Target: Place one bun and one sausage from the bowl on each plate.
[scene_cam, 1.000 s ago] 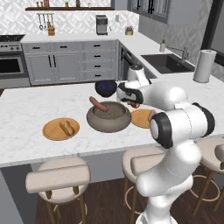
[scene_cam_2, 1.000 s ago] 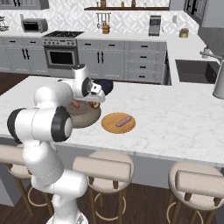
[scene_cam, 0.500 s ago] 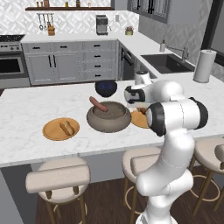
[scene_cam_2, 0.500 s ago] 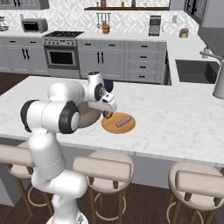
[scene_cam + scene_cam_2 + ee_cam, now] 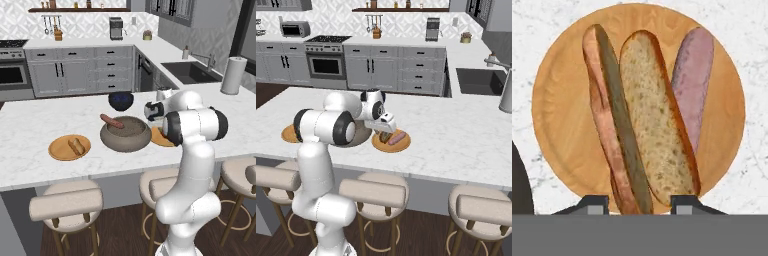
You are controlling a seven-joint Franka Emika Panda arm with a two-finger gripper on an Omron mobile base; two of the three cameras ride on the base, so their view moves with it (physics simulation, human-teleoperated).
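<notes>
My pincer [image 5: 637, 202] hung over near plate [image 5: 557, 130], fingers spread, long bun [image 5: 654, 130] between them; couldn't tell if pinching. Pink sausage [image 5: 693, 85] lay flat on same plate beside bun. Big grey bowl [image 5: 125, 134] sat just beside that plate, on white marble counter [image 5: 35, 125], one sausage [image 5: 111, 121] on its rim. Other plate [image 5: 69, 147] further left held bun [image 5: 76, 145]. Small dark bowl [image 5: 120, 100] behind. Stools [image 5: 66, 202] by counter. Far back: grey cabinets [image 5: 75, 75], oven [image 5: 326, 64], sink [image 5: 191, 71].
</notes>
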